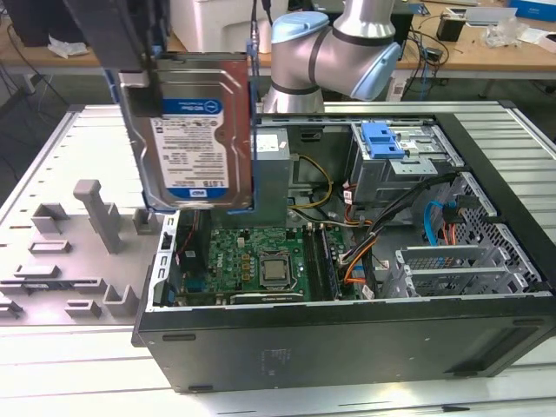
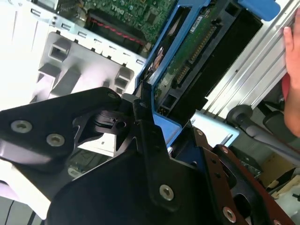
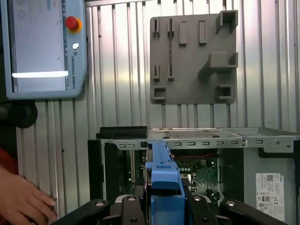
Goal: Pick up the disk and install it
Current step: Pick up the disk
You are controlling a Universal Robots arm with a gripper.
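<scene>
Over the ribbed metal table [image 1: 52, 156] and open computer case [image 1: 347, 339], I see my gripper [image 3: 164, 200] pinching the disk [image 1: 195, 130], which hangs straight below it, long axis upright, above the case's end on the exterior view's left.

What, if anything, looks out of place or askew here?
Nothing looks damaged or spilled. The disk hangs upright over the open computer case, clamped in the gripper. One oddity: in the first wrist view a person's hand sits close beside the case, inside the work area.
</scene>
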